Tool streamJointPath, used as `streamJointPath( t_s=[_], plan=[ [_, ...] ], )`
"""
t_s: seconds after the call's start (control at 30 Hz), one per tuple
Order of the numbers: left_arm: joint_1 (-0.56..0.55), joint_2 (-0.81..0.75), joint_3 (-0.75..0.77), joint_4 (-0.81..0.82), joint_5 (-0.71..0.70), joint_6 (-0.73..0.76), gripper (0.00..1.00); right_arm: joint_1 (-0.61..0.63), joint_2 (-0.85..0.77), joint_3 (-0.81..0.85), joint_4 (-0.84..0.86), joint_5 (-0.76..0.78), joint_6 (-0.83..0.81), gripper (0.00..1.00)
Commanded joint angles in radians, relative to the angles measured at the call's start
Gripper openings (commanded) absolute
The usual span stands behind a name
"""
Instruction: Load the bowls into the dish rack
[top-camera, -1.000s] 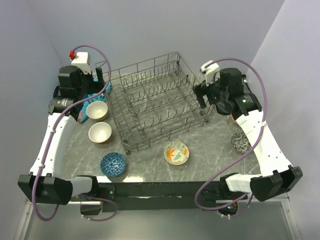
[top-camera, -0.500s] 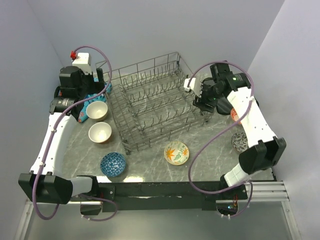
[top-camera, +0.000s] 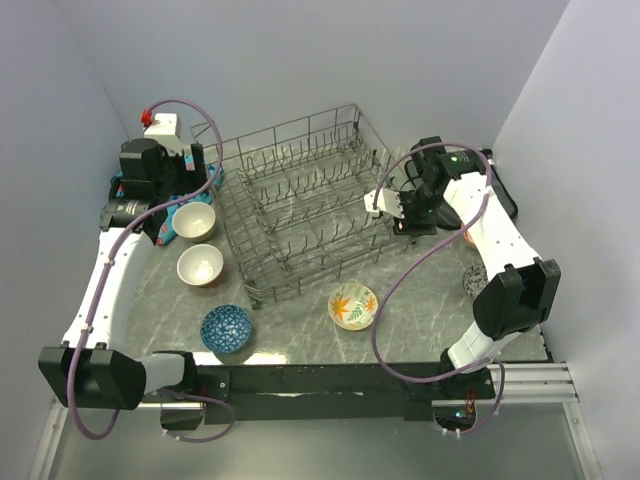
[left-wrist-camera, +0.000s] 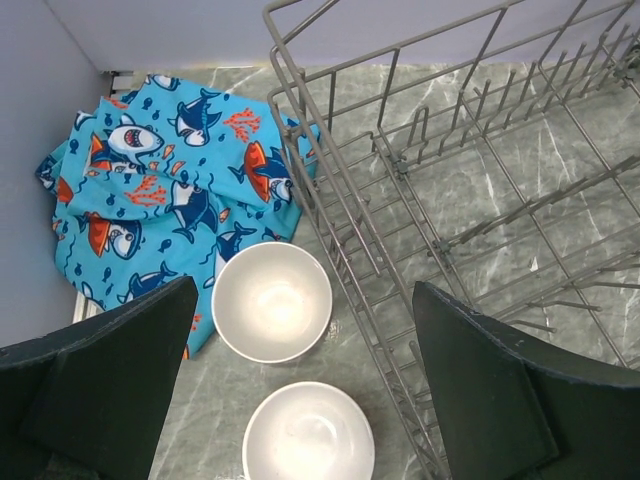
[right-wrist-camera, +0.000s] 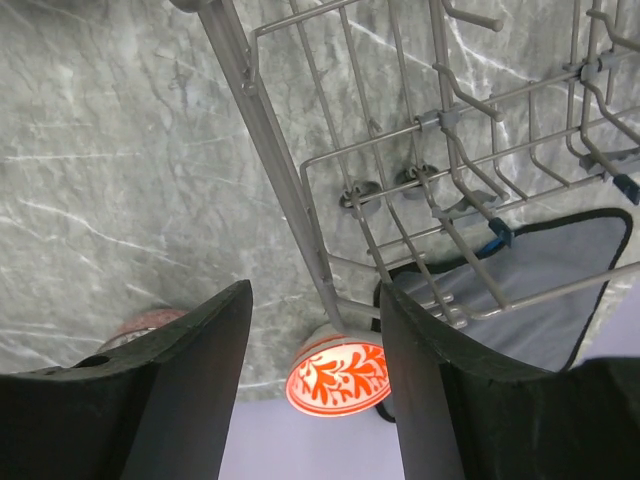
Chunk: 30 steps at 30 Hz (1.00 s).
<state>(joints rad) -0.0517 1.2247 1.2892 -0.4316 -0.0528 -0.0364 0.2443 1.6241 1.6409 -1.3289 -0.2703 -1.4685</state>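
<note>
The left claw (left-wrist-camera: 303, 290) hangs wide open over the far left part of the table (top-camera: 300, 330) and holds nothing. A cream bowl (left-wrist-camera: 272, 302) shows in the gap between its fingers, but the claw is still high and not pointed straight down, so it is not lined up to come down on this one. A second cream bowl (left-wrist-camera: 308, 432) sits near it, closer to the arm bases. Both are just beside the left wall of the dish rack (top-camera: 232, 222) but not in it — the rack has no bowl inside. A shark-print cloth (left-wrist-camera: 150, 190) touches the first bowl on its far left side, so the claw has little room there. The right claw (right-wrist-camera: 315, 290) is about half open and holds nothing; a wire rail of the rack lies below its fingers, and a red patterned bowl (right-wrist-camera: 337, 378) shows beyond, beside a grey mat (right-wrist-camera: 560, 270). To reach that bowl the claw must keep clear of the rail — the space is tight. The blue bowl (top-camera: 227, 328) and the leaf bowl (top-camera: 353, 306) lie in open room at the near side, well apart, while the speckled bowl (top-camera: 478, 285) is partly hidden by the right arm
</note>
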Motion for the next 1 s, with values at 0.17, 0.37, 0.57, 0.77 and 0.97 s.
streamJointPath(
  t_s=[0.17,0.37,0.57,0.77,0.97],
  plan=[
    [0.018,-0.013,-0.005,0.027,-0.013,0.020,0.96,0.009,0.068,0.025,-0.053,0.046,-0.065,0.57],
    [0.027,0.013,-0.001,0.031,-0.019,0.023,0.97,0.010,0.060,-0.042,-0.010,0.068,-0.082,0.54],
    [0.027,0.062,0.039,0.022,-0.027,-0.002,0.97,0.009,0.077,-0.058,0.014,0.094,-0.053,0.24],
    [0.030,0.105,0.041,-0.005,-0.117,-0.062,0.99,0.003,0.060,-0.096,0.048,0.097,0.031,0.04],
    [0.035,0.170,0.082,-0.036,-0.021,-0.088,0.78,-0.023,0.030,-0.141,0.088,0.068,0.194,0.00]
  ],
)
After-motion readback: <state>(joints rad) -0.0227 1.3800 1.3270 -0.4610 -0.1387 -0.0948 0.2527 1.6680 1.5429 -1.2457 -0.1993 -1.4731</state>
